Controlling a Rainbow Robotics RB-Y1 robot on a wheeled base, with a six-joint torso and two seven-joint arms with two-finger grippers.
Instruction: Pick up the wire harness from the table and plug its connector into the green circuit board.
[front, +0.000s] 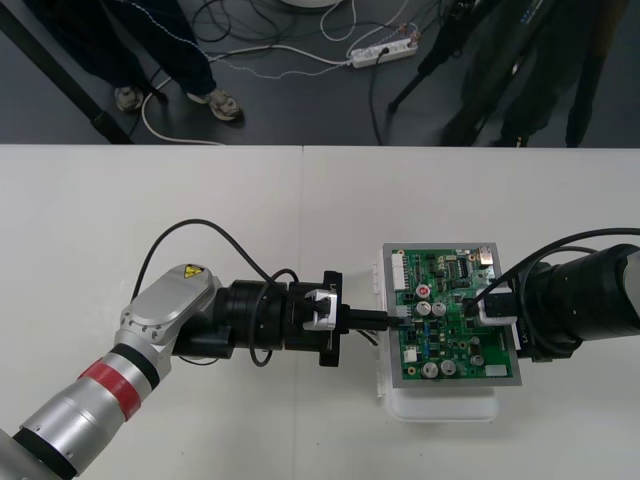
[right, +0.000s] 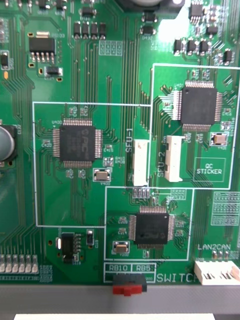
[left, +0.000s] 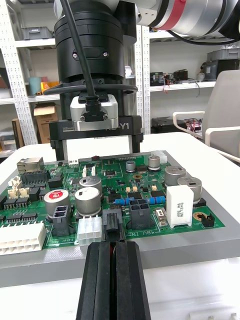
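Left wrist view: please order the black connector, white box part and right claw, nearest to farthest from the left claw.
1. The black connector, at the left claw's tips, on the green board's near edge.
2. The white box part, further in, to one side.
3. The right claw, above the board's far edge.

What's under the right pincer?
The green circuit board: the right pincer hovers open above chips and white connectors. In the front view, its body covers part of the board's right side.
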